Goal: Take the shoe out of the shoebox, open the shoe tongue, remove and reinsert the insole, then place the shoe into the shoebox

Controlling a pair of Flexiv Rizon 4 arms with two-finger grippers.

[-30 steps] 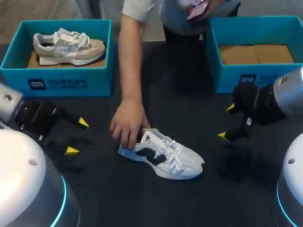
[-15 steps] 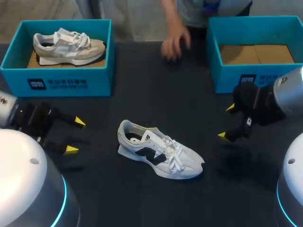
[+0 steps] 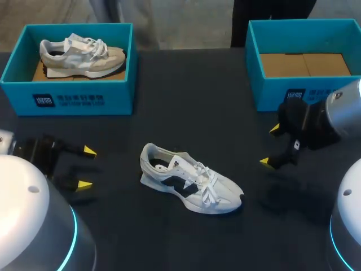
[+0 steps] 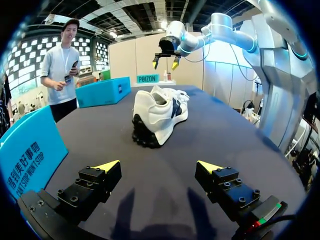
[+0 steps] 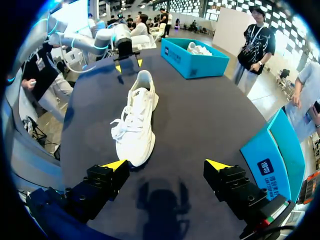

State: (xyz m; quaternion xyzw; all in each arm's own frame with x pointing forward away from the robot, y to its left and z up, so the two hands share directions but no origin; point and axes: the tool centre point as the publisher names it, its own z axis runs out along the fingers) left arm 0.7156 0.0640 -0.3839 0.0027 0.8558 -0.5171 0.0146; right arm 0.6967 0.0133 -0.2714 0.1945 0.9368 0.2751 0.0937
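The left gripper [image 3: 87, 167] hangs low over the near left of the table [image 3: 186, 101], fingers spread wide, gripping nothing and touching nothing. The right gripper [image 3: 269, 145] hangs at the right, just in front of the right box [image 3: 293, 93], also spread wide with nothing between its fingers. The white shoe [image 3: 192, 179] stands on its sole on the table between them, well apart from both, heel toward the left gripper and toe toward the right one. In the left wrist view it lies straight ahead of the fingers, in the right one ahead and to the left. Farther back, the left box [image 3: 73, 99] holds a beige shoe [image 3: 79, 55]; the right box shows only its cardboard floor.
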